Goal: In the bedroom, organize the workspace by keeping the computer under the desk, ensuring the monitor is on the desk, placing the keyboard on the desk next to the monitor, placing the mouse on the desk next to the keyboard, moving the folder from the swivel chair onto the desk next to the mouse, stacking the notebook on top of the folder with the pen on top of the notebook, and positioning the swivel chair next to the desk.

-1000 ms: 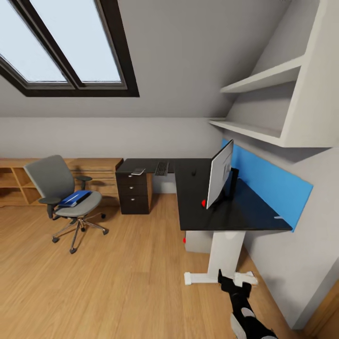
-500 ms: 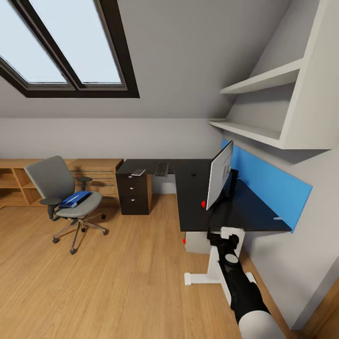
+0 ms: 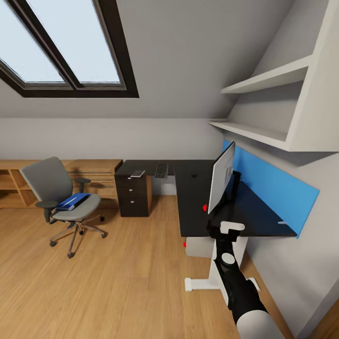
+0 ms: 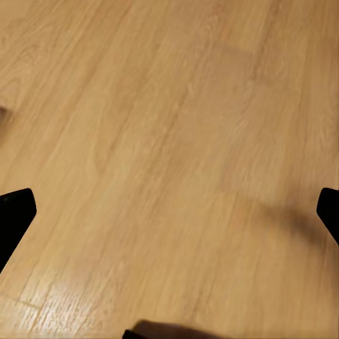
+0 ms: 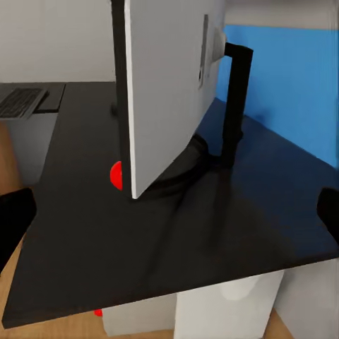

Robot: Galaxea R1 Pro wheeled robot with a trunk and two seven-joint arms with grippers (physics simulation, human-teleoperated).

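- Right pincer [image 3: 226, 227] sits lower right of centre at the counter's [image 3: 190, 216] near edge, spread wide, holding nothing.
- Left pincer [image 4: 169, 212] is wide too, over bare wood floor [image 4: 176, 141].
- Monitor [image 3: 220, 177] stands on the counter just past it, keyboard [image 3: 161, 169] further back.
- Folder [image 3: 72, 201] lies on the swivel chair [image 3: 61, 197], far left.

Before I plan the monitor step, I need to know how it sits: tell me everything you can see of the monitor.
The monitor is a wide, thin flat panel with a pale grey back and a dark front edge, seen nearly edge-on from the head view. It stands upright on the glossy black desk, near the blue wall panel, on a slim black stand whose curved base rests on the desktop. A small red dot shows at its lower corner. The right gripper hovers short of it, not touching.
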